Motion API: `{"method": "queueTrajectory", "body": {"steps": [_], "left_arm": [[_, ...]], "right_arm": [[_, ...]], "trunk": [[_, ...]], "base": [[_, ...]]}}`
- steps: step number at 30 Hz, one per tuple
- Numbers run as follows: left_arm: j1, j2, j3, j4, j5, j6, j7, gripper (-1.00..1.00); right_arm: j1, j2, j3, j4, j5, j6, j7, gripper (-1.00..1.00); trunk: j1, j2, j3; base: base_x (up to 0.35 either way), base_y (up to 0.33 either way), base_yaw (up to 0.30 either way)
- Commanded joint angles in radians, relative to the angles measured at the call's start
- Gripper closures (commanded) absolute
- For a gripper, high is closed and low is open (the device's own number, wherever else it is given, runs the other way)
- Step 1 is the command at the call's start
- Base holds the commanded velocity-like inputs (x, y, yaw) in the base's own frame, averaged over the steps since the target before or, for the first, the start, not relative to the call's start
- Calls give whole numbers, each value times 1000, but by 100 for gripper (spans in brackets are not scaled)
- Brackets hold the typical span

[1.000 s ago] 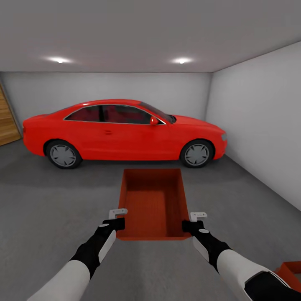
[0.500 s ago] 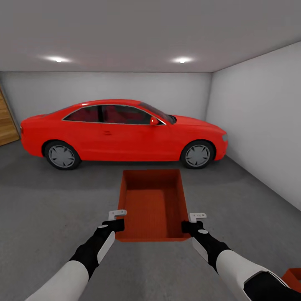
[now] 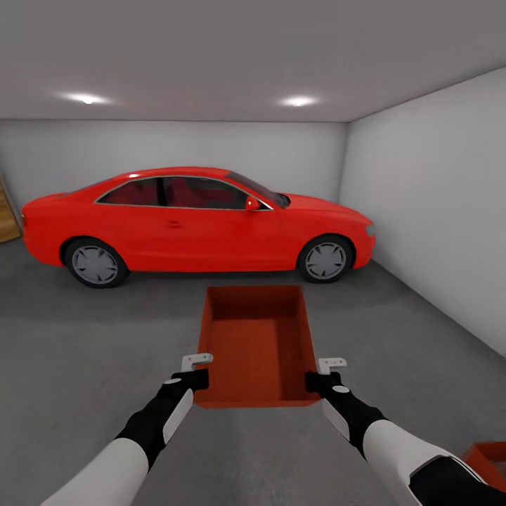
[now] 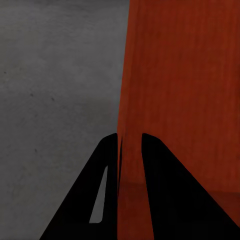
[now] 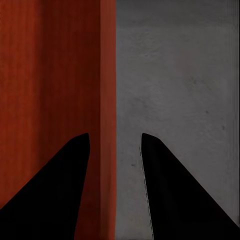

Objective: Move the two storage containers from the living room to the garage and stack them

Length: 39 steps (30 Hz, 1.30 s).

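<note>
Head view, nearest corner: second storage container (image 3: 490,458), only its red-orange edge visible at the lower right, on the floor (image 3: 84,351) beside the right arm
Left gripper (image 3: 197,371): at the near left corner of the held storage container (image 3: 256,344); in the left wrist view the two dark fingers (image 4: 107,165) stand on either side of the left wall, pinching it
Right gripper (image 3: 323,374): at the near right corner of the same container; in the right wrist view one finger is inside the bin, the other (image 5: 167,175) outside over the floor, with a gap to the wall, so I cannot tell if it grips
Held container: open side up, between both grippers, above the dark grey concrete
Farther: red car (image 3: 197,221) parked sideways across the garage
Farthest: grey-white back wall (image 3: 176,144), plank door (image 3: 7,218) at the left edge
</note>
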<state>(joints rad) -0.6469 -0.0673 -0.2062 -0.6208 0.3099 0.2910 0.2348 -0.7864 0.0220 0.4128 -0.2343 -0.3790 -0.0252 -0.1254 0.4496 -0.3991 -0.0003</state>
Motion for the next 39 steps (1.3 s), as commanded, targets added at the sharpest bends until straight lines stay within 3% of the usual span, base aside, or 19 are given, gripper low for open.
{"method": "queueTrajectory", "body": {"steps": [1, 7, 8, 39], "left_arm": [[0, 4, 1, -4, 5, 5, 14, 100], [0, 4, -2, -4, 10, 5, 15, 100], [0, 4, 47, -4, -41, 5, 15, 100], [0, 4, 47, -4, -41, 6, 15, 100]], "right_arm": [[-1, -2, 3, 0, -13, -2, 0, 100], [-1, -2, 4, 0, -14, -2, 0, 100], [-1, -2, -9, 0, -14, -2, 0, 100], [-1, -5, -11, -3, -14, -8, 0, 100]], "trunk": [[0, -1, 0], [0, -1, 0], [0, -1, 0], [0, -1, 0]], "base": [[0, 0, -267], [0, 0, -281], [0, 0, -285], [0, 0, -286]]}}
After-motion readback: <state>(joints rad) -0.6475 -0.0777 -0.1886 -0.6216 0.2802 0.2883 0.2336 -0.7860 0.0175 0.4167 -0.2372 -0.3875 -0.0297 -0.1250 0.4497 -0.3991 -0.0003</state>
